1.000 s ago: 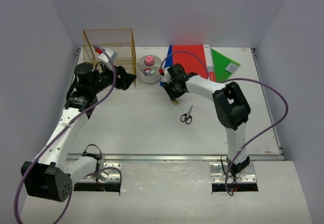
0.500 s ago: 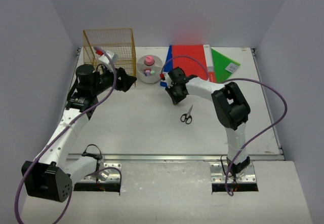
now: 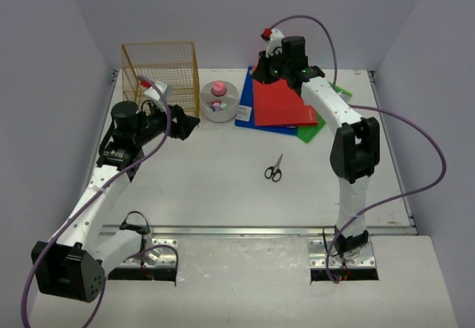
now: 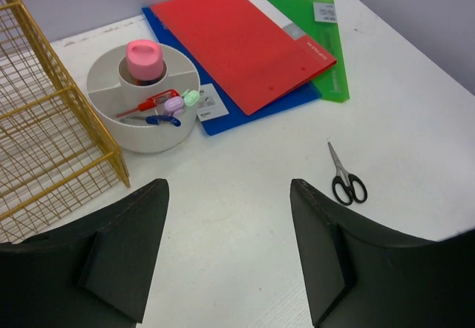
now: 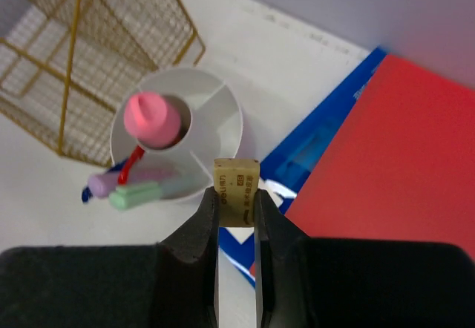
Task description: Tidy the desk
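Observation:
The desk point(image 3: 208, 187) is a white tabletop. My right gripper point(image 5: 236, 200) is shut on a small tan eraser point(image 5: 236, 187) and hangs in the air, with the white round organizer point(image 5: 225, 107) below and beyond it. From above, the right gripper point(image 3: 264, 72) is raised over the far end of the folders; the eraser cannot be made out there. My left gripper point(image 3: 185, 122) point(image 4: 228, 187) stands open and empty over bare desk, near the organizer point(image 3: 228, 110) point(image 4: 141, 141). Black scissors point(image 3: 274, 169) point(image 4: 346, 179) lie mid-desk.
A gold wire rack point(image 3: 159, 68) point(image 4: 44, 142) point(image 5: 104, 16) stands at the back left. Red point(image 3: 278, 102), blue point(image 3: 249, 113) and green point(image 3: 315, 129) folders lie stacked at the back. The organizer holds a pink-capped item point(image 4: 144, 57) and pens.
The right gripper closed on the eraser near mid-desk, then rose and swung to the back over the folders. The left arm drew back slightly toward the near side.

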`<state>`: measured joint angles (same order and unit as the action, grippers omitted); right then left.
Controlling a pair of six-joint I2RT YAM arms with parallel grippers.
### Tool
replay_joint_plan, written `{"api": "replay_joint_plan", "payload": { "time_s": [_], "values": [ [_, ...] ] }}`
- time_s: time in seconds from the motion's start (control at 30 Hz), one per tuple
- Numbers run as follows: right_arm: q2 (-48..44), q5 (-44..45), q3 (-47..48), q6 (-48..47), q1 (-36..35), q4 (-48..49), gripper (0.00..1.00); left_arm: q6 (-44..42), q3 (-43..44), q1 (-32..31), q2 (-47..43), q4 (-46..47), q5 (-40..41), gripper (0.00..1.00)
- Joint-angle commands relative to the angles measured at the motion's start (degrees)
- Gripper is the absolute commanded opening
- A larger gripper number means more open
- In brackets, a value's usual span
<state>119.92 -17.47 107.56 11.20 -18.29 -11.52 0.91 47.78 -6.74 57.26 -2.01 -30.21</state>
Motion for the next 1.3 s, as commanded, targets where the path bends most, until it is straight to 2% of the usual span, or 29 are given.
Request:
{"api": "replay_joint_plan", "payload": {
  "time_s": [0.0, 0.2, 0.4, 0.53, 0.6, 0.7, 0.77, 0.9, 1.2, 1.27],
  "values": [
    [5.9, -4.7, 4.1, 9.5, -1.0, 13.1, 0.00, 1.4, -0.2, 0.6, -1.8, 4.0, -0.3, 0.64],
    [11.1, -7.0, 8.1, 14.6, -1.0, 17.7, 0.04, 0.5, 0.3, 0.6, -2.1, 4.9, 0.7, 0.64],
    [12.9, -8.6, 7.4, 13.9, -1.1, 15.0, 0.03, 1.4, 0.6, 0.6, -1.1, 6.5, 0.6, 0.67],
    [13.4, -9.9, 5.1, 14.1, -1.3, 13.7, 0.03, 2.2, 0.7, 0.6, -0.1, 6.9, 0.6, 0.77],
    [13.7, -9.9, 4.3, 13.6, -1.4, 13.3, 0.03, 2.3, 1.1, 0.6, 0.3, 6.7, 0.5, 0.80],
    [14.3, -10.0, 3.8, 12.8, -1.7, 13.1, 0.04, 2.3, 1.4, 0.6, 0.7, 6.4, 0.4, 0.94],
    [14.9, -10.0, 4.2, 12.8, -1.8, 12.7, 0.05, 2.3, 1.4, 0.6, 0.7, 6.3, 0.6, 0.99],
    [15.8, -9.7, 5.2, 12.5, -2.2, 12.7, 0.06, 2.2, 1.4, 0.6, 0.7, 6.1, 1.2, 1.00],
    [17.0, -8.5, 6.6, 11.3, -3.0, 12.7, 0.15, 2.3, 0.8, 0.6, 0.4, 6.5, 1.2, 1.00],
    [17.3, -8.1, 7.2, 11.2, -3.3, 12.7, 0.28, 2.4, 0.6, 0.6, 0.4, 6.6, 1.2, 1.00]
  ]
}}
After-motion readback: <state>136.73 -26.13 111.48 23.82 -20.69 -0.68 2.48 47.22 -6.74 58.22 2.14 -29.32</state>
